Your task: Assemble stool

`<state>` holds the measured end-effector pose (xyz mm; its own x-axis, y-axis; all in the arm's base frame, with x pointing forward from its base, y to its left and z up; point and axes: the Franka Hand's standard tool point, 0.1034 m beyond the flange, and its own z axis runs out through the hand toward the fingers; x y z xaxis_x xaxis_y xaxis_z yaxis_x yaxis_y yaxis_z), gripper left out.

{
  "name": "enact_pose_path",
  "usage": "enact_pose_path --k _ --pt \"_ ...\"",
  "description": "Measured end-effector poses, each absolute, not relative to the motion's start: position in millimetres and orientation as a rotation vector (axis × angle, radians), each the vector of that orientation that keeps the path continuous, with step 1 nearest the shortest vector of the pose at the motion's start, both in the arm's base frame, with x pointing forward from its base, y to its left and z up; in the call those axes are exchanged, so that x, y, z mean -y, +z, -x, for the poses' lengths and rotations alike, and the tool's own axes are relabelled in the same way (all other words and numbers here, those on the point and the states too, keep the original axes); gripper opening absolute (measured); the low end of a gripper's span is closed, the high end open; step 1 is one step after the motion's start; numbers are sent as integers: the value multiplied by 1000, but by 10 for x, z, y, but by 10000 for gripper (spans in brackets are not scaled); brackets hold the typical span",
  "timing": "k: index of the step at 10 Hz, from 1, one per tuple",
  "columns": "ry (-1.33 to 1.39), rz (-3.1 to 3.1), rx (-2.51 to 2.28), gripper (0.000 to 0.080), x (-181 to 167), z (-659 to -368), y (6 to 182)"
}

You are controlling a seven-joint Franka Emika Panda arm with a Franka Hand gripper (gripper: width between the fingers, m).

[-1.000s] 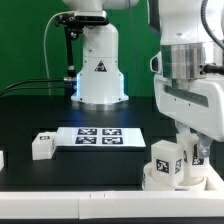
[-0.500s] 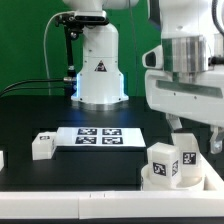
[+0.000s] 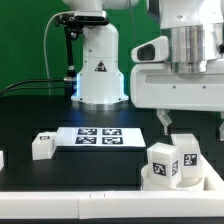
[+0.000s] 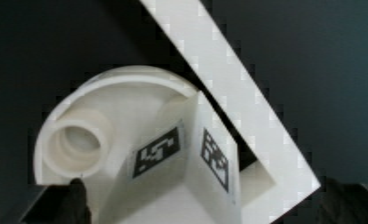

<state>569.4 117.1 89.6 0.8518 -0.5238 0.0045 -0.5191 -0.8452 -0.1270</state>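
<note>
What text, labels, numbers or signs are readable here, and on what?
No words, brands or numbers can be read in either view.
Robot base: a black triangle sign; the symbol inside is too small to read.
Marker board: black-and-white square tags, patterns only.
Loose leg: a square tag, no text.
Upright legs in the seat: square tags, patterns only.

We see the robot base [image 3: 100,80] as a white rounded cone with a black triangle sticker [image 3: 100,68] on its front. Low at the base's side glows a blue light [image 3: 74,88], and thin black cables [image 3: 35,86] leave from there. In front of the base, the gripper [image 3: 193,126] has a wide white housing [image 3: 180,85] under a grey cylinder [image 3: 195,45].
</note>
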Motion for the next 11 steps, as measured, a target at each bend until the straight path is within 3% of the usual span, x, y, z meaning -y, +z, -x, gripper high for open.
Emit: enact_pose_path --k 4,6,9,11 --pt "-140 3074 7 649 -1092 -5706 1072" --pt "-142 3084 446 649 -1127 -5736 1050" --pt "-145 3044 737 649 -1098 -5755 1040" --pt "-139 2920 1243 649 -1049 -5839 1007"
